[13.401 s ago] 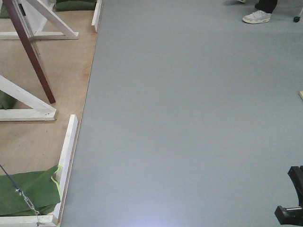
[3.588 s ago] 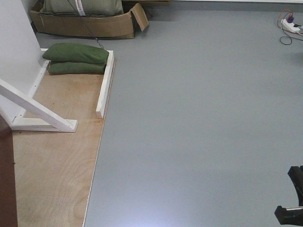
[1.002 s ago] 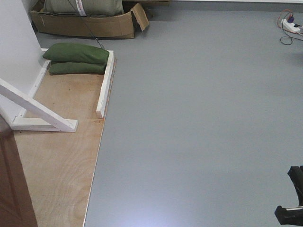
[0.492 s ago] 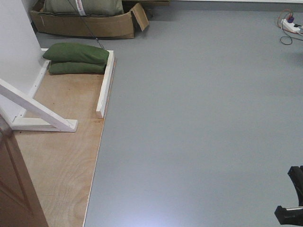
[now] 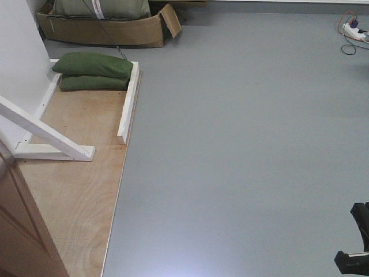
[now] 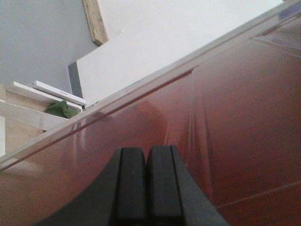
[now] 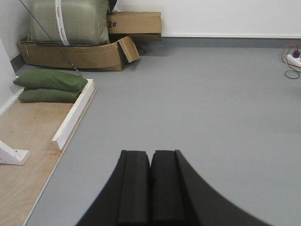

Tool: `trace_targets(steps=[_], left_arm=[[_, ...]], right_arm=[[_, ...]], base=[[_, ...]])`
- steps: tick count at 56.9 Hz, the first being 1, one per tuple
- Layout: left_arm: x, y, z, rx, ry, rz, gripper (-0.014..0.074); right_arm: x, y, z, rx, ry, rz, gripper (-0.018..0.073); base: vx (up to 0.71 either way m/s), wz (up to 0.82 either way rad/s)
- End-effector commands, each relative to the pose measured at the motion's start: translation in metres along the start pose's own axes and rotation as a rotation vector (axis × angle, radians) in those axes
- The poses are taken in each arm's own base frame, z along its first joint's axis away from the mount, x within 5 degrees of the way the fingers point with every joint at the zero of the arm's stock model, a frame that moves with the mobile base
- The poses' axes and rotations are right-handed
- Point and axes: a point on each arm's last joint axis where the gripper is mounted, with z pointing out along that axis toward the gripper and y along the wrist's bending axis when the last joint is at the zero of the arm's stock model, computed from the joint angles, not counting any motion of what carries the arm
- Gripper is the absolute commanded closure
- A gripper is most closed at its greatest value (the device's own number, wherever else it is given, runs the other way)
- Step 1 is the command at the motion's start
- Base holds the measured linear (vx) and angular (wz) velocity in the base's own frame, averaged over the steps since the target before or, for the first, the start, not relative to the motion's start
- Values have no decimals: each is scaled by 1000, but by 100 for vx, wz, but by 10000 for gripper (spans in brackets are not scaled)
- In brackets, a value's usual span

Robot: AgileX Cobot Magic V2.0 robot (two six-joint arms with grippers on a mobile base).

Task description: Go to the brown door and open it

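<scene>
Reddish-brown door, green sandbags, grey floor, white beam.

Left claw pads pressed together, right claw likewise closed, empty

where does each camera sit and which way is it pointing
Exterior front-facing: high on the robot, tilted down over grey floor and plywood platform; brown door lower left, black robot part lower right.
Left wrist: behind the shut left gripper, close up to the brown door's glossy panel.
Right wrist: behind the shut right gripper, low, facing across the floor to the cardboard box.
Shared: front and right wrist both show the green sandbags.
</scene>
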Motion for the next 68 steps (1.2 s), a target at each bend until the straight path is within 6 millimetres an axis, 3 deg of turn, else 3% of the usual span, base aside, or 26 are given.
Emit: trace_targets(steps=[1,34,54,68], left_arm=[[1,-20,-5,155,-3,13,531],[45,-47,1,381,161,323,531],[69,-69,-4,620,141,546,531],[97,-76,3,698,172,690,531]], right_arm=[[-6,0,0,3,-78,-10,559],[-6,0,0,3,-78,-10,559],[-6,0,0,3,-78,-10,559],[-6,0,0,3,-78,-10,559]], base=[[0,0],[0,0],[0,0],[0,0]])
